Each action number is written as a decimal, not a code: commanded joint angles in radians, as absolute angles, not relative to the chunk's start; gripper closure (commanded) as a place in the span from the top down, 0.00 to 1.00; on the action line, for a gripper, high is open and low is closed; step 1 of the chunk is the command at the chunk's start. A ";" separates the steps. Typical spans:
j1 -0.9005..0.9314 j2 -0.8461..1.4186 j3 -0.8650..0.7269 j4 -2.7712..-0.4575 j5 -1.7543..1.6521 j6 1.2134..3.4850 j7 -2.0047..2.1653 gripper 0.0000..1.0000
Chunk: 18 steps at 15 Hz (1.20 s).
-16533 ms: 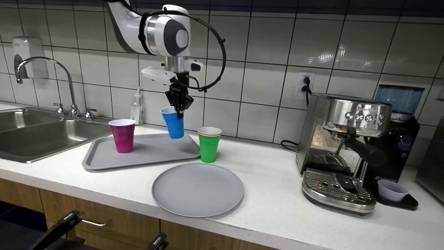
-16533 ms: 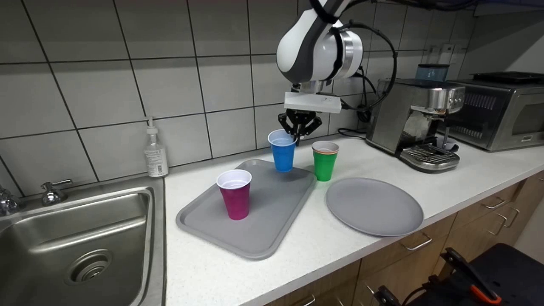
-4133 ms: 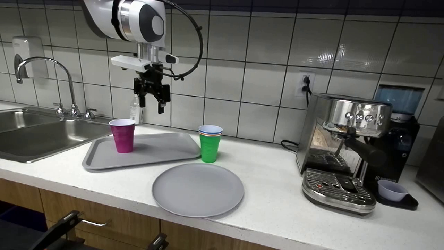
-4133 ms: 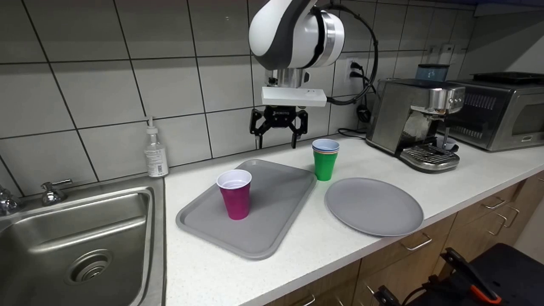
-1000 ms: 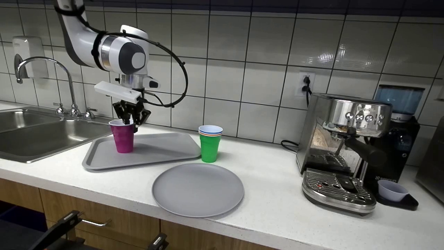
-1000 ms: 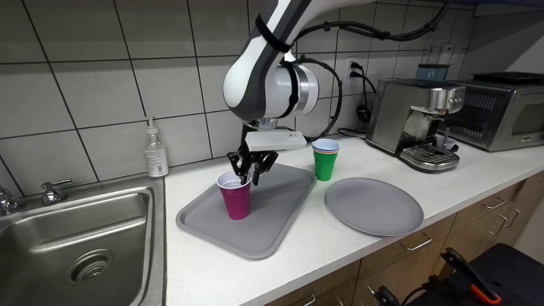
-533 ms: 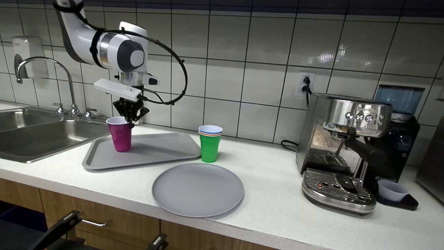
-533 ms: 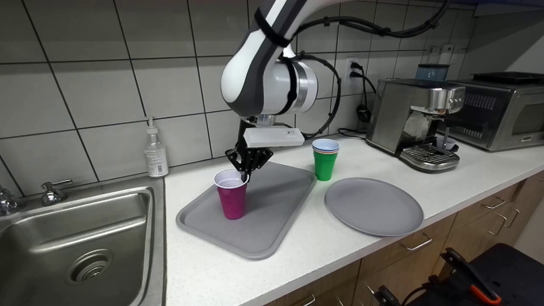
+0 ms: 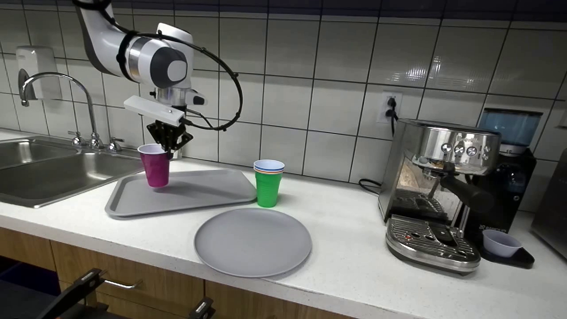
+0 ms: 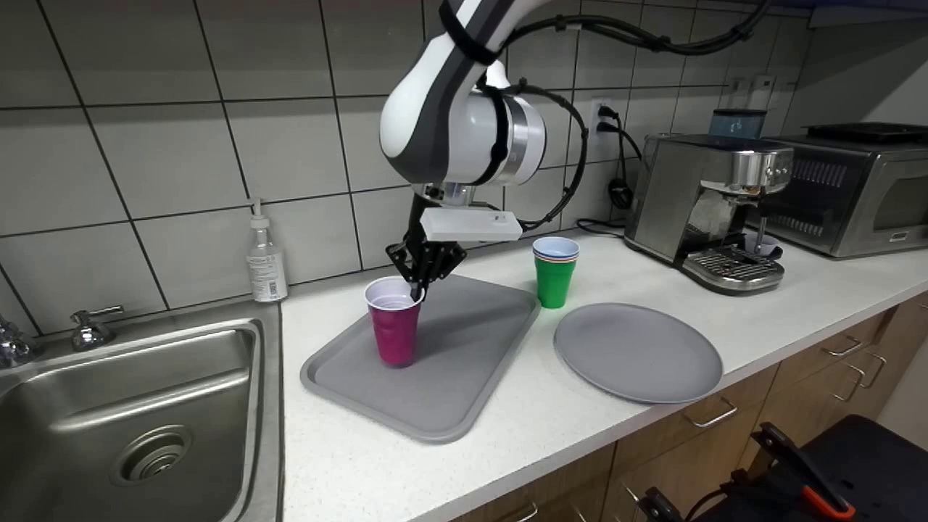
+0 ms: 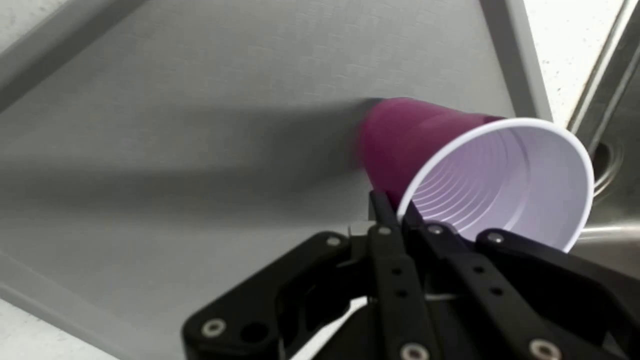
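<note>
Over matte tray (image 9: 212,186); gripper (image 11: 398,211) — clamping magenta cup (image 9: 155,171); tapered — ribbed inside

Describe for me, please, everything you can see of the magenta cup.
The magenta cup has a white rim and a pale, ridged inner wall; it looks like thin plastic. It is roughly upright, mouth up, and its base appears to hang just above the gray tray, over the half nearer the sink. The gripper is shut on its rim, one finger outside, the other inside. I cannot make out its inner bottom.
</note>
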<state>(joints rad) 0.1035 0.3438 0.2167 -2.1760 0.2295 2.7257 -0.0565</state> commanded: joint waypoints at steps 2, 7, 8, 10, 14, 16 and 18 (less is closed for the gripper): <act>0.021 0.254 0.259 -2.217 0.334 2.718 -0.173 0.01; -0.022 0.196 0.238 -2.225 0.416 2.674 -0.248 0.01; -0.028 0.185 0.233 -2.226 0.427 2.665 -0.258 0.01; -0.038 0.159 0.223 -2.233 0.447 2.643 -0.279 0.01; -0.054 0.090 0.199 -2.245 0.487 2.534 -0.362 0.01; -0.050 0.058 0.168 -2.243 0.485 2.461 -0.394 0.01; -0.043 0.030 0.132 -2.245 0.469 2.414 -0.405 0.01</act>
<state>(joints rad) -0.0407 0.1042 0.1704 -2.2181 0.4557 2.4971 -0.3485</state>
